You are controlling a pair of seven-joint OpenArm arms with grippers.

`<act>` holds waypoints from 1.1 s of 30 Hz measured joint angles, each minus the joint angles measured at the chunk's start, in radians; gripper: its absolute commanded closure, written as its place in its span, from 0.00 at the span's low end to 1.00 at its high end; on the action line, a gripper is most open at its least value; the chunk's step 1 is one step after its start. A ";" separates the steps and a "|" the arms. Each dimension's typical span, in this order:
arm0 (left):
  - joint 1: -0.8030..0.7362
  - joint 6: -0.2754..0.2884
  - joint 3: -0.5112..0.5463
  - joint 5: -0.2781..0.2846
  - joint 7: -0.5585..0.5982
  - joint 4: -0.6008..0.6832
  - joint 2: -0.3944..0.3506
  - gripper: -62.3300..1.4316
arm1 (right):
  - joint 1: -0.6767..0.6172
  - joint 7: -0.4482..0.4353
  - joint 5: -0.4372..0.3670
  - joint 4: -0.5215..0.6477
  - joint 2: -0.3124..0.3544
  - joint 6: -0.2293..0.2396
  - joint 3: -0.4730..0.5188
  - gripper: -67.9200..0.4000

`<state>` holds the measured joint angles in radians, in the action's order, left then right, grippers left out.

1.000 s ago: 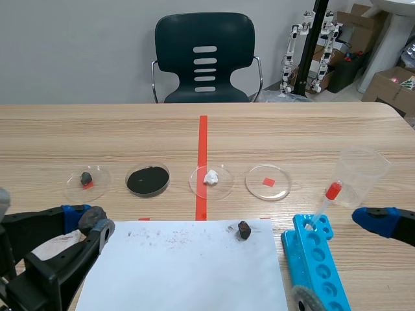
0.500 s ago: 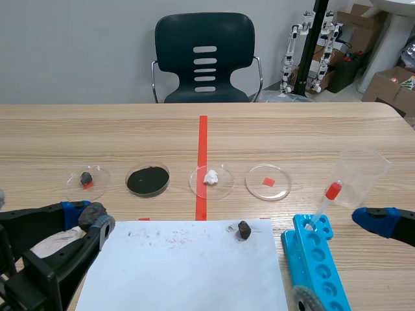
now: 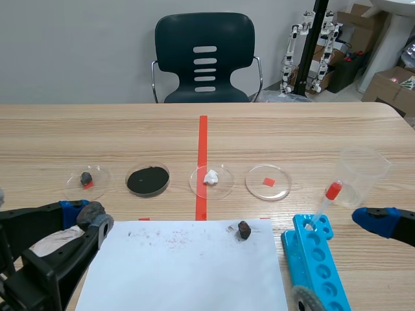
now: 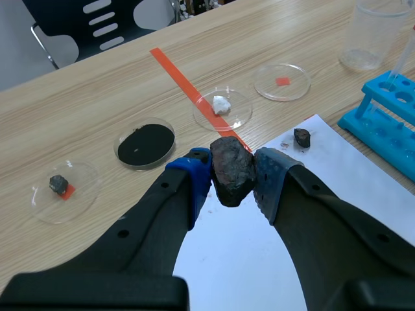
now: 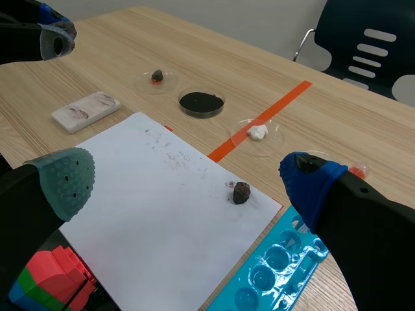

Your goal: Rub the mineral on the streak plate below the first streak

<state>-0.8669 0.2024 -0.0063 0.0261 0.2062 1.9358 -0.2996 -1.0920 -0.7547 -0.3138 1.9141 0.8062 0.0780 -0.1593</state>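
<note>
Mineral [image 4: 231, 167] clamped in my left gripper [image 4: 232, 176] at near left by the streak plate [image 5: 86, 111] (reddish marks already on it); second rub apparently not begun.

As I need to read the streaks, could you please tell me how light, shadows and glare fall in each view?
Right wrist view: even light, no glare on the streak plate, its reddish marks readable. Left wrist view: the mineral in the left tool looks dark against the bright paper. Scene view: soft shadows only; that tool's arm hides much of the plate.
</note>
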 measured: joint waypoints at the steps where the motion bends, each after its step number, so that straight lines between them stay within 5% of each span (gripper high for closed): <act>1: 0.000 0.000 0.000 0.000 0.000 0.000 0.000 0.80 | 0.000 0.000 0.000 0.000 0.000 0.000 0.000 0.13; 33: 0.000 0.000 0.000 0.000 -0.014 0.000 0.000 0.80 | 0.000 0.000 0.000 0.000 0.000 0.000 0.000 0.13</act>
<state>-0.8669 0.2024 -0.0063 0.0261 0.1921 1.9358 -0.2996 -1.0920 -0.7547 -0.3138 1.9141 0.8062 0.0780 -0.1593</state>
